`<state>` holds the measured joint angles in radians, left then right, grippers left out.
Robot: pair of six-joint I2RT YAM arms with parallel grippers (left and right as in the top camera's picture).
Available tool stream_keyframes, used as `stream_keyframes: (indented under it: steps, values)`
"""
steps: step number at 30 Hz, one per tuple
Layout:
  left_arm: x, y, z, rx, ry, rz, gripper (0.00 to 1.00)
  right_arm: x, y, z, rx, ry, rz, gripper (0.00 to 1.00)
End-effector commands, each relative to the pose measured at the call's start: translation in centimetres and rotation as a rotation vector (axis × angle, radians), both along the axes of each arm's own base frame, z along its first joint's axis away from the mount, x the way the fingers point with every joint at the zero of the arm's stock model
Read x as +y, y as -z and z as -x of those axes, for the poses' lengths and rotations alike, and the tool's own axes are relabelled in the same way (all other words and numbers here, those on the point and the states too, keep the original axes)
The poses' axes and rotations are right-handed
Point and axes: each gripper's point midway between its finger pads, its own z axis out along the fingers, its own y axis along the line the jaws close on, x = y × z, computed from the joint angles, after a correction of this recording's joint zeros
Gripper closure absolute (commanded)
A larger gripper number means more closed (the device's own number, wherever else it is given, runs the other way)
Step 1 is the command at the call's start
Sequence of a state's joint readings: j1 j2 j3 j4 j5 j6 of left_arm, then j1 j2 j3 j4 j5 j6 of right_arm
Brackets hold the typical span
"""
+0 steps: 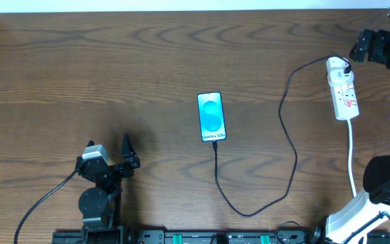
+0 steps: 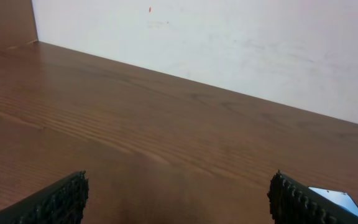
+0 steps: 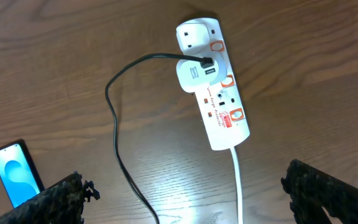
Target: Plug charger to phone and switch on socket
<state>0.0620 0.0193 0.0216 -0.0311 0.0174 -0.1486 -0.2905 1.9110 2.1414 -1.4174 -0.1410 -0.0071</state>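
Observation:
The phone [image 1: 210, 116] lies flat mid-table, its blue screen lit. The thin black charger [image 1: 292, 146] meets the phone's near short edge, loops along the table and runs up to a white adapter [image 3: 194, 76] sitting in the socket [image 3: 224, 112]. The socket [image 1: 344, 91] is a white strip with red markings at the far right. My right gripper [image 3: 188, 199] hovers open above the table just beside the socket, nothing between its fingers. At the near left, my left gripper [image 1: 131, 154] stands open and empty over bare wood. The phone's corner [image 2: 335, 198] shows beside its right finger.
The socket's white cord [image 1: 351, 159] runs toward the right arm's base [image 1: 357, 210]. A white wall [image 2: 229, 43] borders the table's far edge. Bare wood lies between the left gripper and the phone.

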Motion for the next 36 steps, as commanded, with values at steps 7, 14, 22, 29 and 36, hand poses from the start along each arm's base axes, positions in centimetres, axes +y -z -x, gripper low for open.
stream_keyframes:
  steps: [7,14,22,29,36]
  values:
    - [0.1,1.7,0.1,0.052,-0.004,-0.017,0.07,-0.4,0.7,-0.2,0.022,-0.014,0.039,0.01]
    - [0.1,1.7,0.1,0.052,-0.004,-0.017,0.07,-0.8,-1.0,0.1,-0.022,-0.003,0.082,0.01]
    - [0.1,1.6,0.1,0.052,-0.004,-0.017,0.08,0.9,-5.0,-1.5,-0.246,-0.054,0.036,0.01]
    - [0.1,1.7,0.1,0.052,-0.004,-0.017,0.08,3.0,-2.7,0.0,-0.473,-0.115,0.022,0.01]
    - [0.1,1.7,0.1,0.052,-0.004,-0.017,0.08,4.6,2.9,4.8,-0.673,-0.119,0.072,0.01]
